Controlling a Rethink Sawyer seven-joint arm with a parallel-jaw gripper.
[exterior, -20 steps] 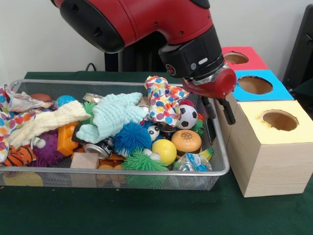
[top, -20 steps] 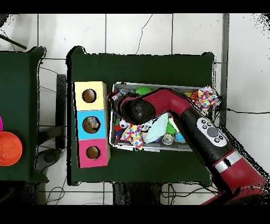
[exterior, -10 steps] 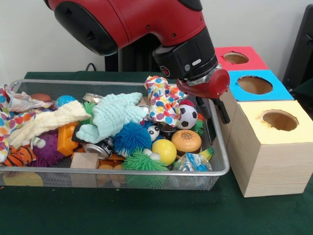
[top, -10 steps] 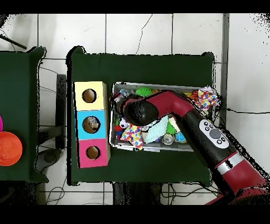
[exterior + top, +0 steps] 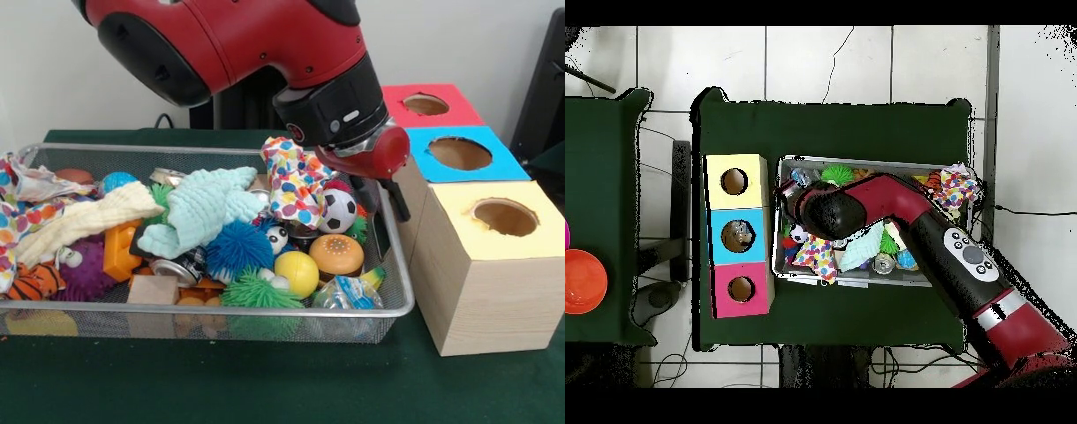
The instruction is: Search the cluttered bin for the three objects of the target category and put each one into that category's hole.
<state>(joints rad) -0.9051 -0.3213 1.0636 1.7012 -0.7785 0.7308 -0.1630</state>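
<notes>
Your end effector (image 5: 381, 196) hangs over the end of the wire bin (image 5: 399, 300) nearest the boxes, its dark fingers dropping behind the bin's rim; you cannot tell from either view whether they are released or clenched, and nothing is visibly held. Just beside it, toward the bin's middle, sits the soccer ball (image 5: 336, 210), with the polka-dot cloth (image 5: 296, 178) draped right behind that ball. Below the end effector in the front view lie the toy hamburger and the yellow ball (image 5: 297, 271). Farther off along the bin you have the blue spiky ball (image 5: 238, 246), the green spiky ball (image 5: 254, 291), the pale blue cloth (image 5: 210, 205) and the cream cloth (image 5: 84, 218). On the other side of the end effector, outside the bin, stand three boxes in a row on the green counter (image 5: 265, 384): the yellow-topped box (image 5: 500, 231) nearest the camera, then the blue-topped box (image 5: 462, 154), then the red-topped box (image 5: 429, 105), each with a round hole. From overhead the arm (image 5: 915, 215) crosses the bin diagonally.
</notes>
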